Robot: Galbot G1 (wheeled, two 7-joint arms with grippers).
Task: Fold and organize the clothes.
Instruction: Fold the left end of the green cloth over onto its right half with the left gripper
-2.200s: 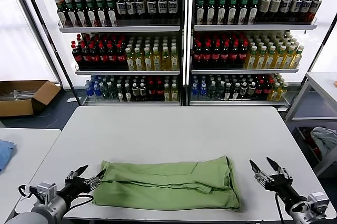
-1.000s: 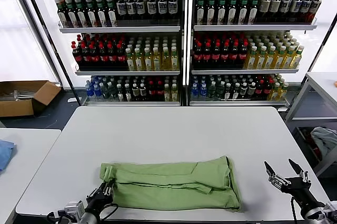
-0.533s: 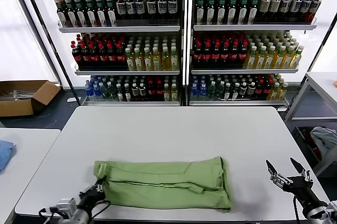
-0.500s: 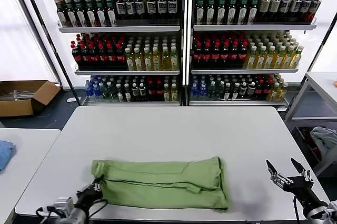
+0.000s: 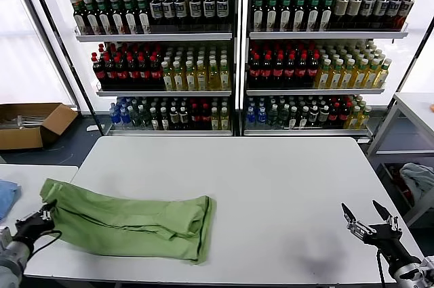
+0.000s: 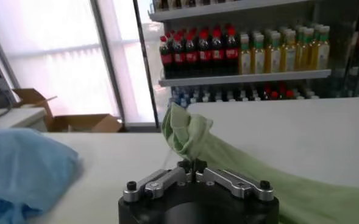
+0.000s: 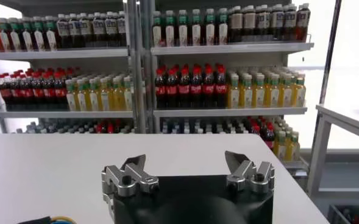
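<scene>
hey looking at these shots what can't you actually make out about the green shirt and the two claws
- Shirt front: head view shows only plain green fabric folded over; buttons and any print are hidden inside the folds.
- Left claw: head view cuts its arm off at the frame's corner; the left wrist view shows it shut on bunched fabric, but which part of the shirt cannot be told.
- Right claw: open over the table; the frame edge cuts off its arm.
</scene>
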